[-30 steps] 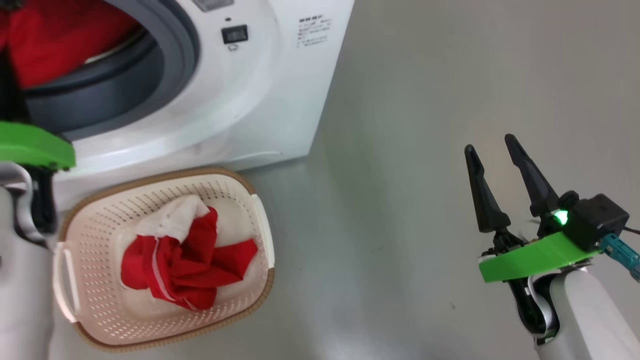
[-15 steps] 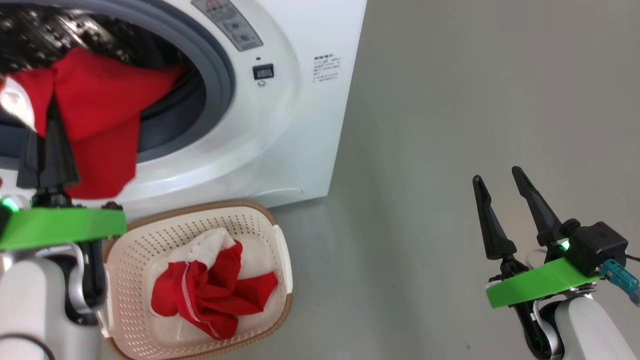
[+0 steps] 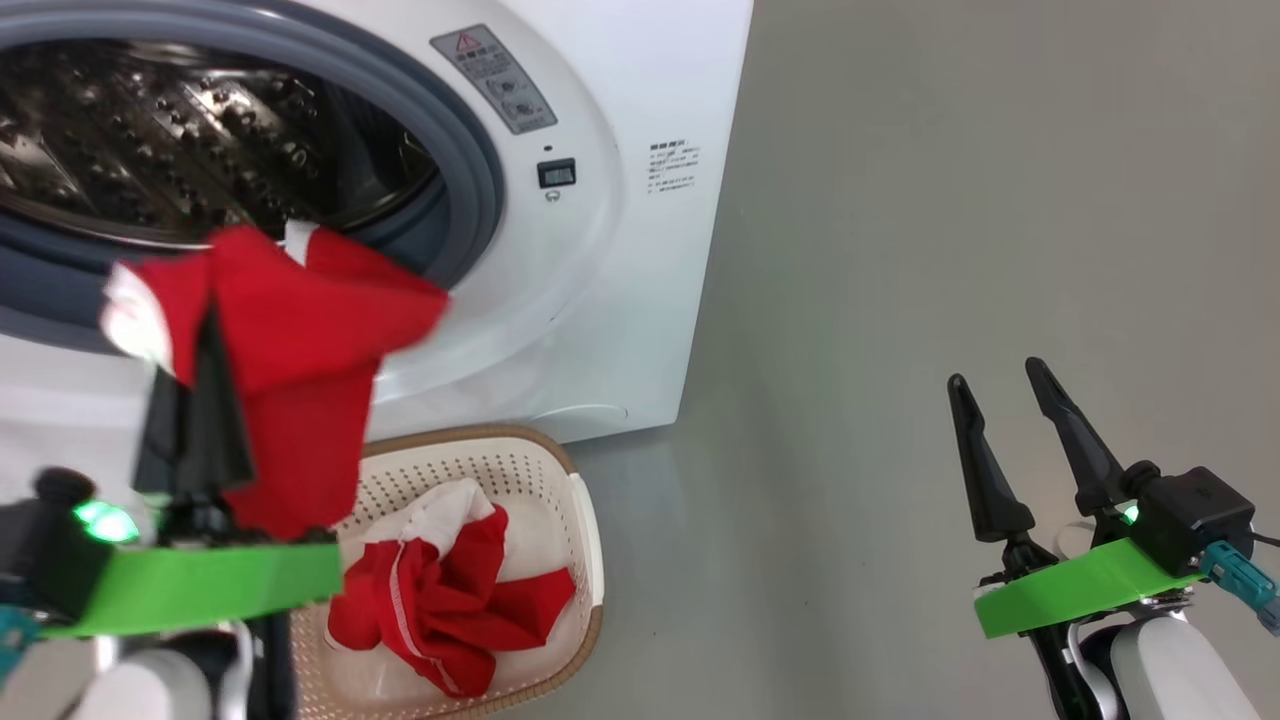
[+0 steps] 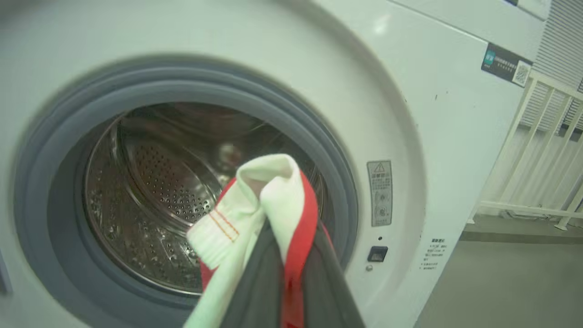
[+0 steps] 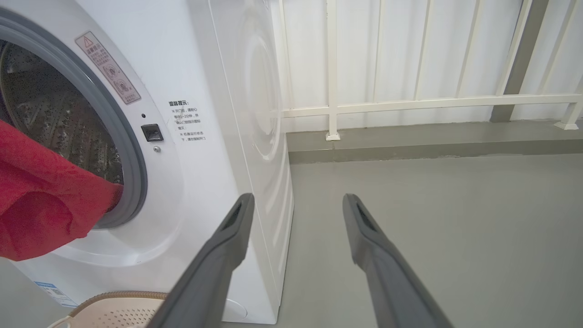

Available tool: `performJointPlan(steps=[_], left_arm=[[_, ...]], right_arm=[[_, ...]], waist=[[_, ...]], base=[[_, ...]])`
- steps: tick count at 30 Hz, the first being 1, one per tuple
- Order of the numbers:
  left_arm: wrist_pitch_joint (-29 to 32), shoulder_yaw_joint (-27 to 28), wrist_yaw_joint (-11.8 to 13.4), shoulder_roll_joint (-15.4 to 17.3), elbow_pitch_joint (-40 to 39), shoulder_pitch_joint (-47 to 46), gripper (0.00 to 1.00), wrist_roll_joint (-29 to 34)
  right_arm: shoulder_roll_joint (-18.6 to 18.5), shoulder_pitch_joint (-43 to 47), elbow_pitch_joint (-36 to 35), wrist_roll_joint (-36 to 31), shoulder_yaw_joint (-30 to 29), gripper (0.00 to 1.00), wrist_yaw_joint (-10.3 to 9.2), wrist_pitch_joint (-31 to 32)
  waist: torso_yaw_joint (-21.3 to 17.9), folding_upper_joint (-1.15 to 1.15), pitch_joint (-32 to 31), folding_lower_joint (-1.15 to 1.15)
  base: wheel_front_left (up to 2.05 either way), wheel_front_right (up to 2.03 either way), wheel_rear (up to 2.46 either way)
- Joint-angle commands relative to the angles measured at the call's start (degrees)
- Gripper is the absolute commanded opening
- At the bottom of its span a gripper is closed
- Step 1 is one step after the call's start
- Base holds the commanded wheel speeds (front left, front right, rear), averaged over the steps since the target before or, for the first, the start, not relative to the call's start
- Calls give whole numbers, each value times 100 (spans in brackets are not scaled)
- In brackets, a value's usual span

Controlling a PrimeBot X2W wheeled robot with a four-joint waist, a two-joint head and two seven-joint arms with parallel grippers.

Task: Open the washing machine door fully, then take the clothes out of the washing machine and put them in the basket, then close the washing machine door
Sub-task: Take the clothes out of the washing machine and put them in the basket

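The white washing machine (image 3: pixel 620 250) fills the upper left, and its steel drum (image 3: pixel 180 140) looks bare inside. Its door is out of view. My left gripper (image 3: pixel 205 340) is shut on a red garment with white trim (image 3: pixel 300 330), which hangs just outside the grey rubber ring, above the basket's left end. From the left wrist, the cloth (image 4: pixel 268 191) drapes over my fingertips. The cream basket (image 3: pixel 590 540) stands on the floor against the machine's front and holds another crumpled red and white garment (image 3: pixel 450 600). My right gripper (image 3: pixel 996 372) is open over bare floor, far right of the machine.
Grey floor (image 3: pixel 950 200) stretches right of the machine. A white railing (image 5: pixel 410 100) on a low kerb runs behind and beside the machine. The basket's rim (image 5: pixel 118 303) peeks up at the machine's base in the right wrist view.
The head camera has tilted, shifting the whole picture. My left gripper has drawn the red garment out of the drum to just outside the opening. The right gripper keeps its pose.
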Motion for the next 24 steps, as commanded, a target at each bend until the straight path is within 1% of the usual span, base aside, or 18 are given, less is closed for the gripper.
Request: performJointPlan(steps=[1,6,7,10,13,17,21,24], left_arm=[[53,98,43,31,-35,105,0,-83],[39,-45,-6,-135,708,176,0,-382],[39,-45,-6,-135,708,176,0,-382],[-30,-152,-77,-202,1368,85,0,-546],[-71,-214,-166,-251,2199,-120,0,-760],[-131,-195,-315,-304,3421,-563,0,-1200],[-227,-303,-423,-320,4623,-1084,0,-1295],[-176,-374,-489,-326,5478,-1432,0,-1347]], right_arm=[[-13,-14,-159,-51,121,100,36,-37],[-19,-83,-165,-42,147,100,36,-37],[-19,-83,-165,-42,147,100,36,-37],[-37,-143,-163,-37,174,100,36,-37],[-40,-231,-179,-28,209,100,36,-37],[-37,-379,-172,-1,288,100,36,-37],[-30,-495,-146,33,330,100,36,-37],[-20,-552,-138,54,362,100,36,-37]], waist=[[41,0,116,0],[87,0,339,0],[87,0,339,0],[105,0,509,0],[92,0,690,0],[25,0,954,0],[-71,0,1177,0],[-153,0,1311,0]], base=[[0,0,0],[0,0,0],[0,0,0],[0,0,0],[0,0,0],[0,0,0],[0,0,0],[0,0,0]])
